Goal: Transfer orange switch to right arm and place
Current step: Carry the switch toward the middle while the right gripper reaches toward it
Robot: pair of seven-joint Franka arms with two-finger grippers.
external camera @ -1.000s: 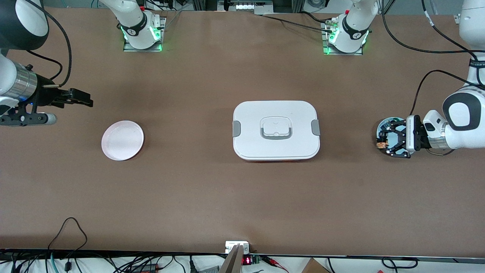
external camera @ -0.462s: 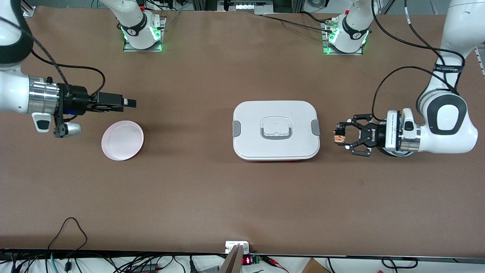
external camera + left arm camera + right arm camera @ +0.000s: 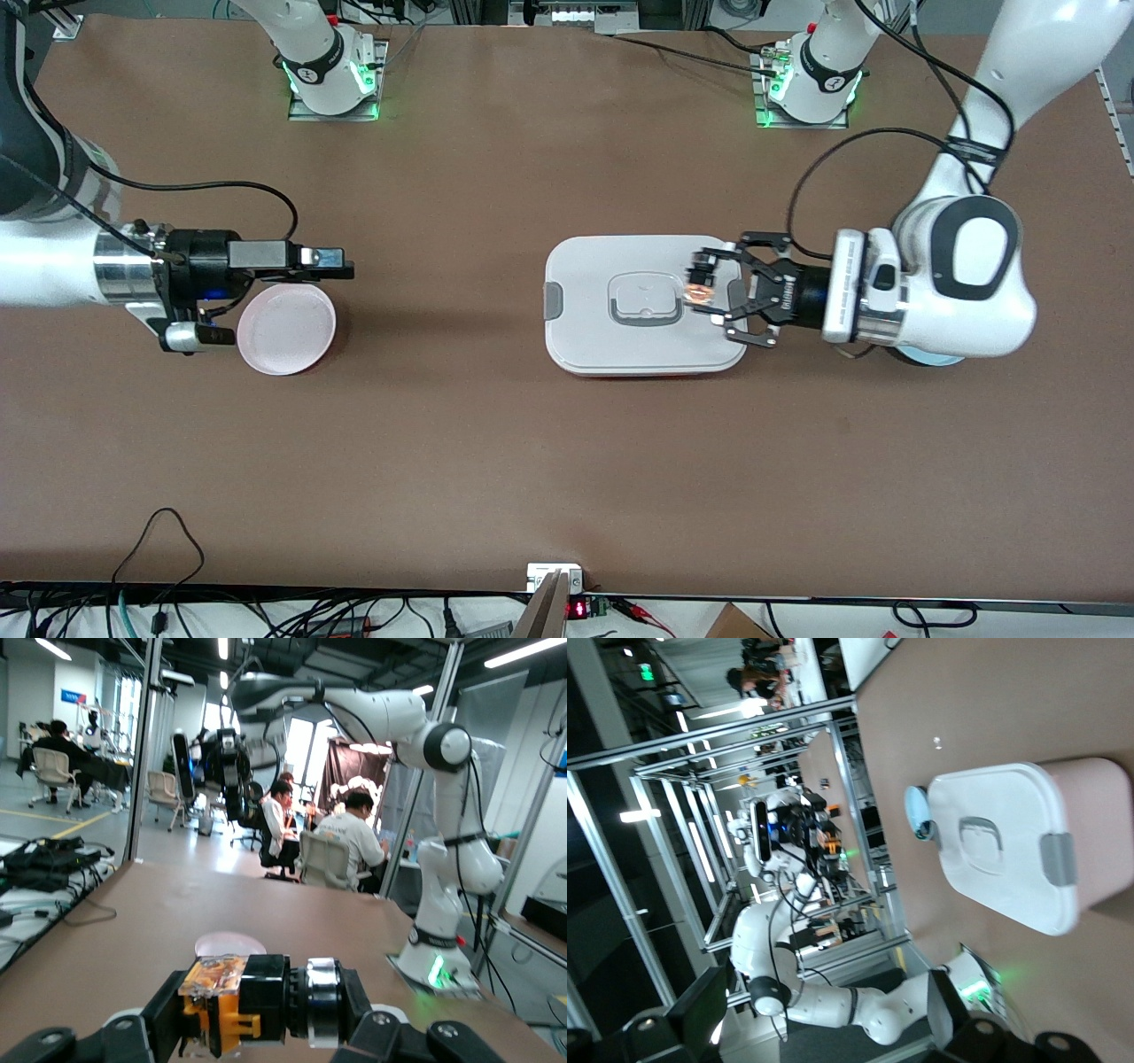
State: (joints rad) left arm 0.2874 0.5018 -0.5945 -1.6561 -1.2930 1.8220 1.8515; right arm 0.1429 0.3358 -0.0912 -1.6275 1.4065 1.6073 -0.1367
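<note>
The orange switch [image 3: 700,289], with a black cap and an orange translucent body, is held in my left gripper [image 3: 706,288], which is shut on it over the lid of the white box [image 3: 620,257]. In the left wrist view the switch [image 3: 237,1003] fills the gap between the fingers. My right gripper [image 3: 344,265] is slim and black. It is open and empty over the table beside the pink plate [image 3: 285,330], pointing toward the box. In the right wrist view its fingers [image 3: 700,1014] stand wide apart, and the left gripper with the switch [image 3: 821,828] shows farther off.
The white lidded box with grey latches and a handle [image 3: 645,299] stands mid-table and also shows in the right wrist view [image 3: 1005,846]. A blue plate [image 3: 935,359] lies under the left arm, mostly hidden. Both arm bases stand along the farthest table edge.
My left gripper has carried the switch from the blue plate to over the box lid. My right gripper has moved toward the table's middle, past the pink plate.
</note>
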